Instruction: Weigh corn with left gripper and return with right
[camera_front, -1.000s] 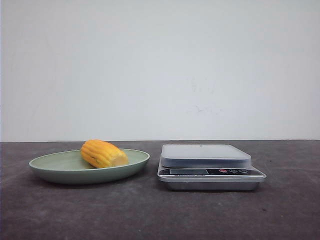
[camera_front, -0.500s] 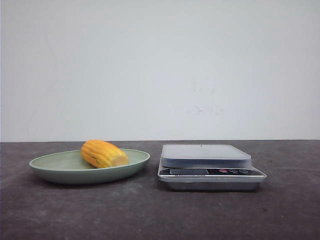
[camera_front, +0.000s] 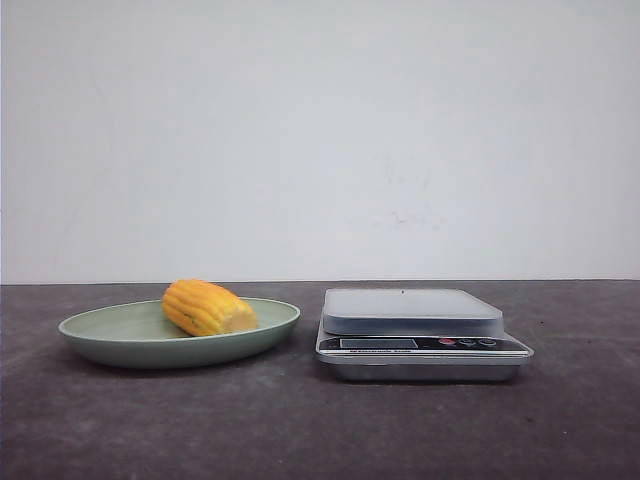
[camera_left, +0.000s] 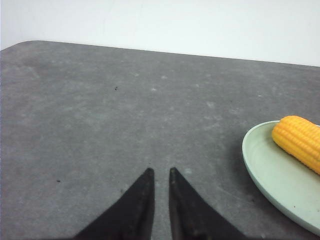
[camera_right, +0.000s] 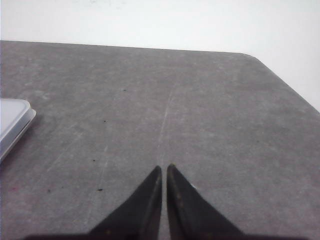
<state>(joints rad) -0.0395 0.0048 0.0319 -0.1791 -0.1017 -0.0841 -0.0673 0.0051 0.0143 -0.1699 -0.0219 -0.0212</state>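
While the corn (camera_front: 208, 307) lies on its plate (camera_front: 110, 340), both tools (camera_left: 160, 172) (camera_right: 164, 168) hover nearly pressed together, empty.

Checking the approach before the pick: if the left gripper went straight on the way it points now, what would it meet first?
Probably only bare table. The left gripper points across grey surface toward the wall; the plate with the corn lies off to one side of that line. Depth is unclear.
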